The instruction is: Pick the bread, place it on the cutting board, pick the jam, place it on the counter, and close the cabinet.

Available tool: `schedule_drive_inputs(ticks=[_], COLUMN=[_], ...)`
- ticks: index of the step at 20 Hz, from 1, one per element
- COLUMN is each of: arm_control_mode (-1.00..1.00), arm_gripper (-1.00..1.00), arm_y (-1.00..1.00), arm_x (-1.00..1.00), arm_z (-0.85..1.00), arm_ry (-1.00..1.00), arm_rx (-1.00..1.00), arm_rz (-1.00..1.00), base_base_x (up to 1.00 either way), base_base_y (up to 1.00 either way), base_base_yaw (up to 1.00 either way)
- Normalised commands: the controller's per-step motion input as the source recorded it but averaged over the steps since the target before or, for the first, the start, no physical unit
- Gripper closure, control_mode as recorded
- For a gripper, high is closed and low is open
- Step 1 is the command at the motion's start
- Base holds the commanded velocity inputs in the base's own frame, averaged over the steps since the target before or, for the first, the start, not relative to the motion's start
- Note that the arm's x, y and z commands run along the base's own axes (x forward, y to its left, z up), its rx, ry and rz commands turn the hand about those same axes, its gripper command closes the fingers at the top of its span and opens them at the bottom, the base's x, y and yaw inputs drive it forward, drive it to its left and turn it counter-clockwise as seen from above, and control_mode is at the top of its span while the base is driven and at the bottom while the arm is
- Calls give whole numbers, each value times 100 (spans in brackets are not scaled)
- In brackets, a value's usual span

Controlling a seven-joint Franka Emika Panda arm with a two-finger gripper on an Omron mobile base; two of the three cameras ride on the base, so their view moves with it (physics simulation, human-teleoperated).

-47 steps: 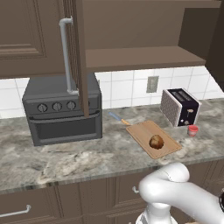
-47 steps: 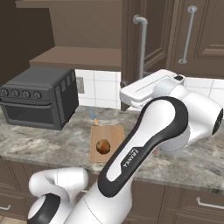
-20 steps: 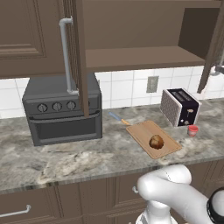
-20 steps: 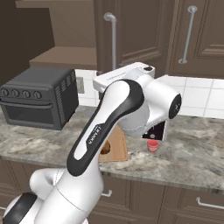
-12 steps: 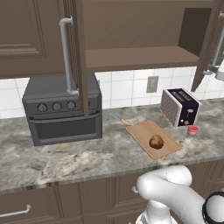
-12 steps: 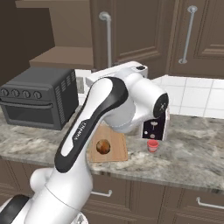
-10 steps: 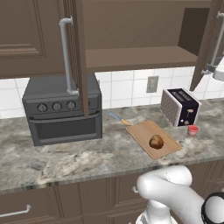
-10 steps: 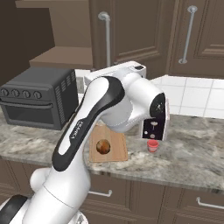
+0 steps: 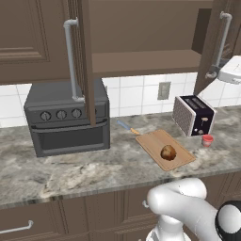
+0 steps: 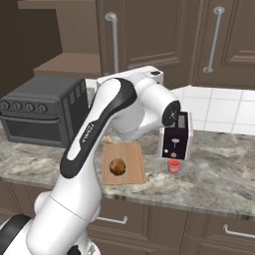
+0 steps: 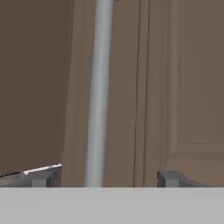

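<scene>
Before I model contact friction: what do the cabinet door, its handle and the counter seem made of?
Cabinet door: dark brown wood, matte, panelled. Handle: probably brushed metal, a silver-grey bar with soft sheen. Counter: looks like polished stone, grey-brown marbled veining.

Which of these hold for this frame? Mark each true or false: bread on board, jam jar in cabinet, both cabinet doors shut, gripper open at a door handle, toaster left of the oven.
1. The bread lies on the cutting board. True.
2. The jam sits on the cabinet shelf. False: it stands on the counter beside the toaster.
3. Both cabinet doors are shut. False: both stand open.
4. The gripper is open, facing the silver door handle. True.
5. The toaster is left of the toaster oven. False: right.
</scene>
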Motion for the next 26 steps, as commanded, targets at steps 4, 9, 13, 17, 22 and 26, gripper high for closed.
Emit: schedule_drive_inputs(ticks=[4, 9, 13, 17, 22, 26], arm_control_mode=[-100, -100, -100, -100, -100, -100], arm_gripper=[-100, -100, -100, -100, -100, -100], arm_y=[1, 16, 25, 18, 11, 9], arm_x=[26, 2, 1, 16, 28, 30], arm_z=[0, 0, 0, 0, 0, 0], arm_ry=[0, 0, 0, 0, 0, -1], arm_rx=[0, 0, 0, 0, 0, 0], arm_rz=[0, -1, -4, -5, -5, -5], base_base_x=[0, 0, 0, 0, 0, 0], base_base_y=[0, 0, 0, 0, 0, 0], base_base_yaw=[0, 0, 0, 0, 0, 0])
